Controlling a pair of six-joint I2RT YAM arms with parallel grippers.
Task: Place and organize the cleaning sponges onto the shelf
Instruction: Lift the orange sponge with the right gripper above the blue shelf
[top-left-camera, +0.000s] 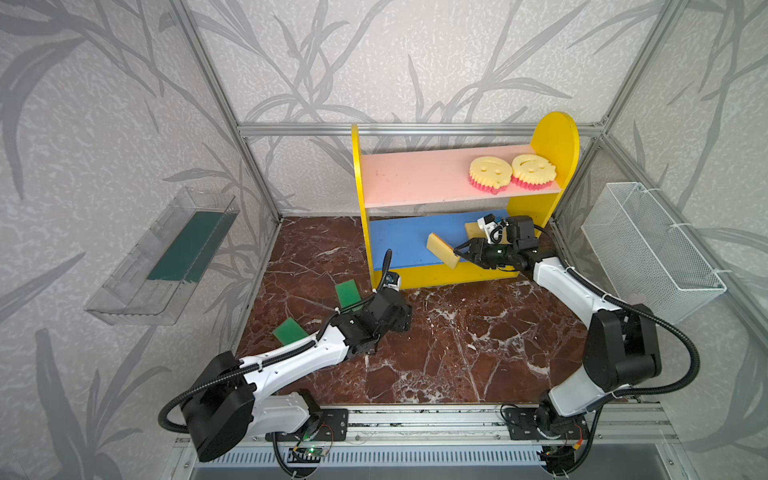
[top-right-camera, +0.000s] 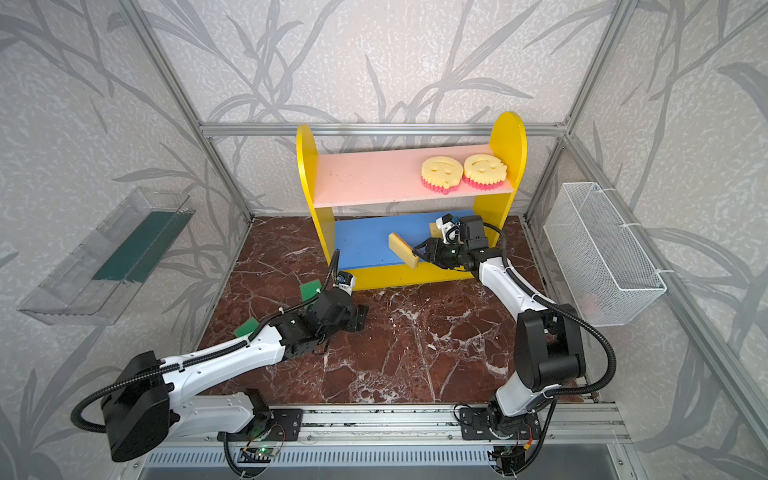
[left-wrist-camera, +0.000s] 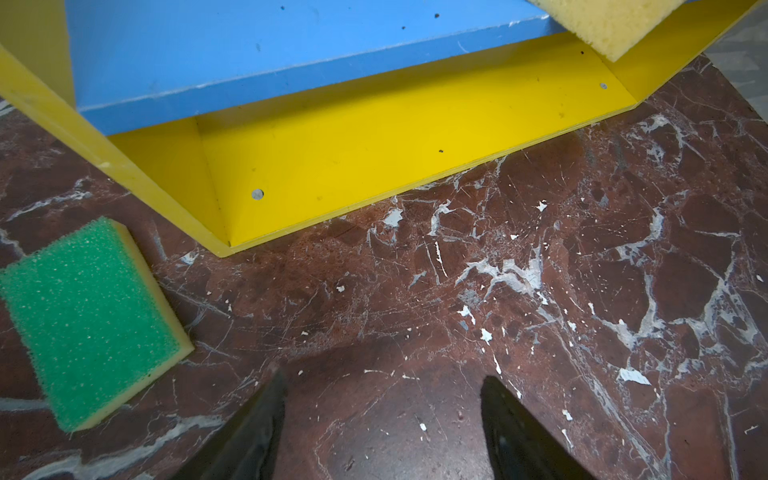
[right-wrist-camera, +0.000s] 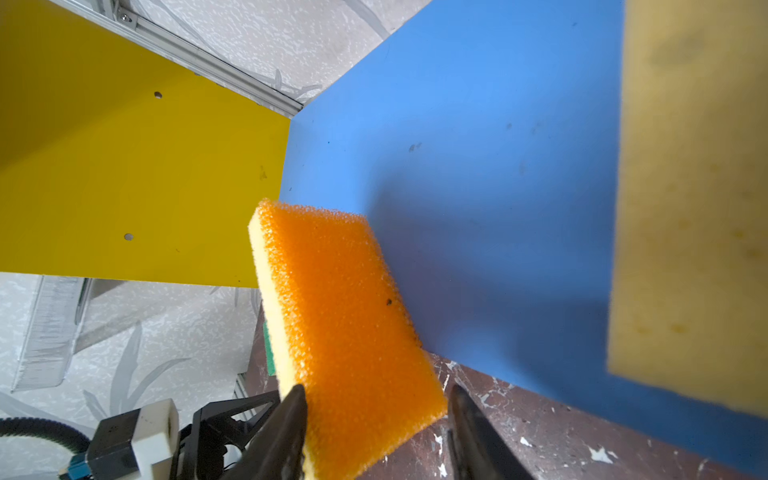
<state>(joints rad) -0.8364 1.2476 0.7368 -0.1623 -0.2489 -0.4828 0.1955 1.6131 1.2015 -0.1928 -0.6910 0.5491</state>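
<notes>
Two smileys (top-left-camera: 490, 172) (top-left-camera: 534, 169), two green sponges (top-left-camera: 348, 293) (top-left-camera: 289, 330), one orange sponge (right-wrist-camera: 349, 332), one pale yellow sponge (right-wrist-camera: 690, 208), one shelf (top-left-camera: 557, 141), one tray (top-left-camera: 137, 282), one basket (top-left-camera: 652, 249), two arms (top-left-camera: 291, 365) (top-left-camera: 582, 291).

Tilted orange sponge (top-left-camera: 442, 250) at blue board (top-left-camera: 405, 243) edge, right tool (top-left-camera: 460, 254) just beside.

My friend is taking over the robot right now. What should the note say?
Left gripper: open, empty, above the table near the shelf.
Right gripper: jaws either side of the orange sponge, which tilts at the blue board's front edge; grip unclear.
Done: two smiley sponges on the pink board; one pale sponge on the blue board.
To do: settle the orange sponge, then shelve the two green sponges from the table.
</notes>
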